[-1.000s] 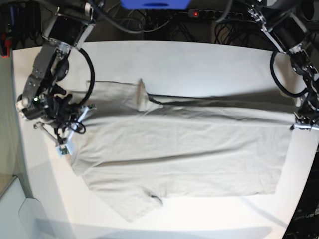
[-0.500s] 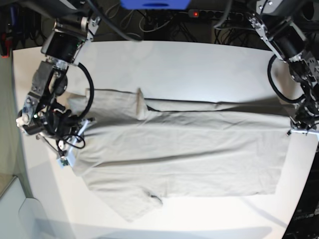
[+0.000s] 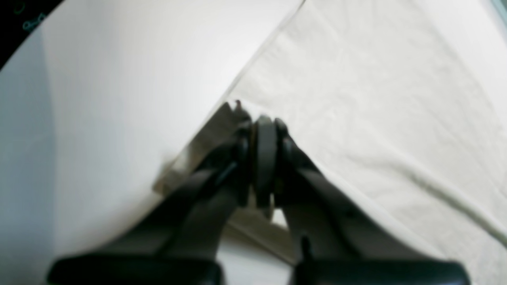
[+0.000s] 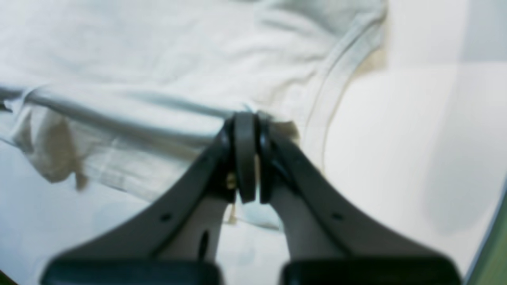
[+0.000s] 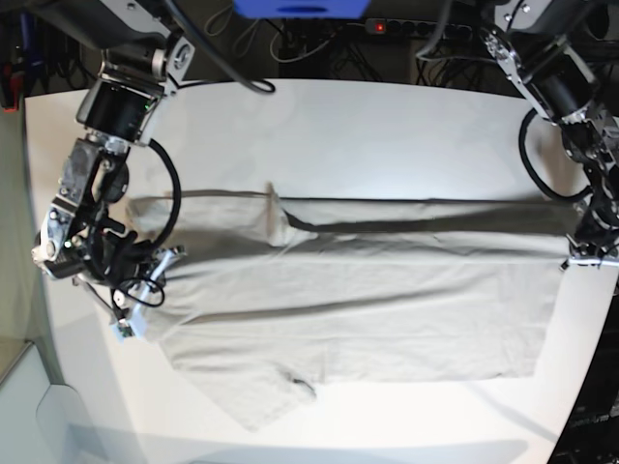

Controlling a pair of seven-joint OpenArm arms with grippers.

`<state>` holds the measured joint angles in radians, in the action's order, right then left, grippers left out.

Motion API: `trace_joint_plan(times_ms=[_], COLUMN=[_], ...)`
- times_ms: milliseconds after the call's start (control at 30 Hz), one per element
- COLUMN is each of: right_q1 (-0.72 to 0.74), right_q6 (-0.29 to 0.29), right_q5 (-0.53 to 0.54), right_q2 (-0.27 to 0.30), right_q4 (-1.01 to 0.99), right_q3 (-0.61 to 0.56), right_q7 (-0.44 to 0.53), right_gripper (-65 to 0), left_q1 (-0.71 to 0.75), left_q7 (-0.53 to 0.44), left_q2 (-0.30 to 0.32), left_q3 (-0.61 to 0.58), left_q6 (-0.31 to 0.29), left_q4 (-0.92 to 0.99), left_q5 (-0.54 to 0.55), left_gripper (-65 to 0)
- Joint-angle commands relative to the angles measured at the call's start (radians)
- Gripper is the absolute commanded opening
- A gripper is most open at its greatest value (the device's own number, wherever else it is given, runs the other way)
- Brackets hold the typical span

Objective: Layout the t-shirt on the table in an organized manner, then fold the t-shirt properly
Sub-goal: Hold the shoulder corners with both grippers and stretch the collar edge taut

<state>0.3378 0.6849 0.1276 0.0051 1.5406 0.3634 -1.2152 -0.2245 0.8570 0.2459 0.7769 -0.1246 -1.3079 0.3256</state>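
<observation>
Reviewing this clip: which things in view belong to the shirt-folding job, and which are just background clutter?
Part of the job:
- t-shirt, spread flat
- table under it
- left end effector, shut on the shirt's edge
- right end effector, shut on the shirt near the collar

Just lying about:
- power strip beyond the table's far edge
- loose cables
- blue object

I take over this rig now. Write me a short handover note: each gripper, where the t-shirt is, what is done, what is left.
Left gripper: shut on the t-shirt, at the hem corner near the table edge.
Right gripper: shut on the t-shirt at the collar end.
T-shirt: spread lengthwise across the table, its far long edge lifted and turned toward the front between both grippers; the near sleeve lies flat.
Done: shirt laid out, first lengthwise fold begun.
Left: lay down this fold, release, fold the rest.
</observation>
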Motion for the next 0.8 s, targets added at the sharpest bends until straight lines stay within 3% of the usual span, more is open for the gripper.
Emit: trace_joint_plan(times_ms=[0, 133, 233, 300, 467, 767], right_q1=[0.024, 0.022, 0.022, 0.02, -0.006, -0.124], right_q6=[0.013, 0.013, 0.013, 0.013, 0.013, 0.013], right_q5=[0.007, 0.007, 0.007, 0.007, 0.008, 0.01], right_q2=[0.008, 0.008, 0.017, 0.039, 0.054, 0.088], right_q4=[0.018, 0.018, 0.018, 0.018, 0.028, 0.028], right_q3=[0.0, -0.002, -0.019, -0.05, -0.054, 0.018], right_q7=[0.018, 0.013, 0.01, 0.01, 0.008, 0.018], right_gripper=[-65.0, -64.0, -53.7, -43.8, -28.1, -26.9], left_q1=[-0.022, -0.022, -0.022, -0.022, -0.019, 0.096], left_q7=[-0.025, -0.023, -0.023, -0.023, -0.014, -0.04], left_q2=[0.019, 0.019, 0.017, 0.017, 0.016, 0.017], left_q3=[0.002, 0.002, 0.002, 0.003, 0.009, 0.009], left_q6=[0.0, 0.001, 0.0, 0.0, -0.002, -0.002], left_q4=[-0.015, -0.015, -0.015, -0.019, -0.045, -0.045], left_q5=[0.007, 0.007, 0.016, 0.016, 0.017, 0.014], left_gripper=[-62.6, -46.7, -30.6, -24.8, -24.1, -24.1])
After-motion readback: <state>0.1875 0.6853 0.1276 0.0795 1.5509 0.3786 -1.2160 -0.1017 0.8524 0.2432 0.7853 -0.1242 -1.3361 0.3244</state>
